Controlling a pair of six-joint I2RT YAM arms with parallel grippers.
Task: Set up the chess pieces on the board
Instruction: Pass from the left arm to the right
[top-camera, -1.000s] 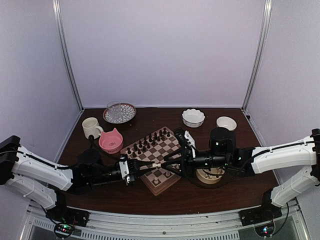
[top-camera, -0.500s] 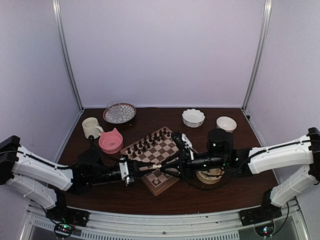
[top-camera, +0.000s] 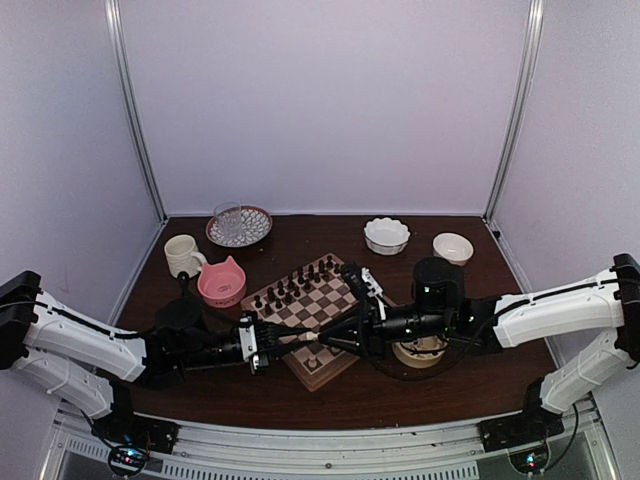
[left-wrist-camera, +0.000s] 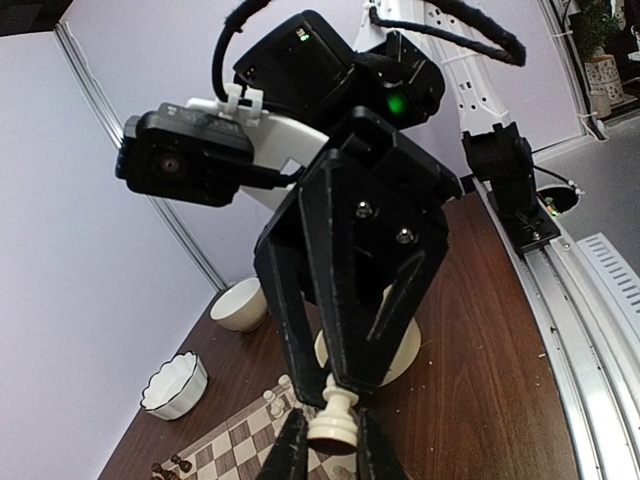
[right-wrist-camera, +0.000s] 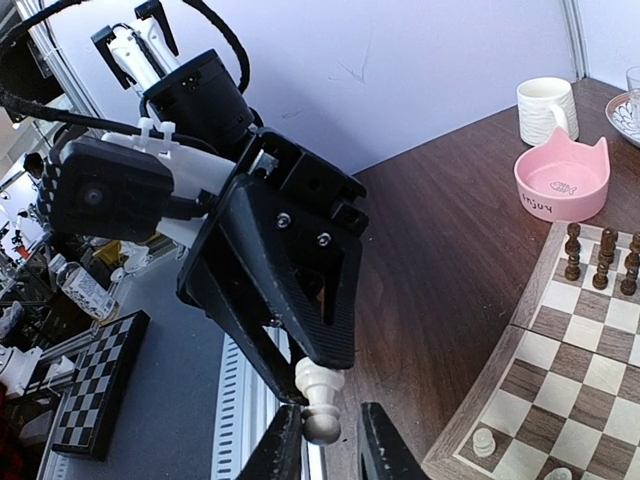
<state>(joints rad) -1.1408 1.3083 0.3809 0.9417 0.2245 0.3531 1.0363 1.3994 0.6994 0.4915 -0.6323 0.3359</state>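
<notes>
Centre of the top view: both arms reach in and meet tip to tip above the near part of the square wooden chessboard with light and dark brown squares (top-camera: 330, 300). The left gripper (top-camera: 298, 339) is clenched on the base of a small cream-white chess piece (left-wrist-camera: 333, 420), held in the air off the board. The right gripper (top-camera: 324, 340) has its fingers either side of the piece's round head. The right wrist view shows a thin gap on one side, so I cannot tell if it is gripping.

The board sits turned diamond-wise in mid frame. Small dark brown chess figures (top-camera: 292, 288) stand in rows along its upper left edge. One cream-white piece (top-camera: 315, 362) stands near the board's bottom corner, and the right wrist view shows two such pieces (right-wrist-camera: 483, 441) on its near squares.

A cream round dish (top-camera: 420, 352) lies right of the board, partly hidden under the right arm.

- Left of the board: a pink cat-eared bowl (top-camera: 222, 283), with a cream ribbed mug (top-camera: 183, 254) above it.
- Upper left: a clear glass on a patterned plate (top-camera: 238, 225).
- Upper right: a white fluted bowl (top-camera: 386, 235) and a small plain white bowl (top-camera: 453, 246).

All of this rests on a dark wooden table (top-camera: 300, 400).
</notes>
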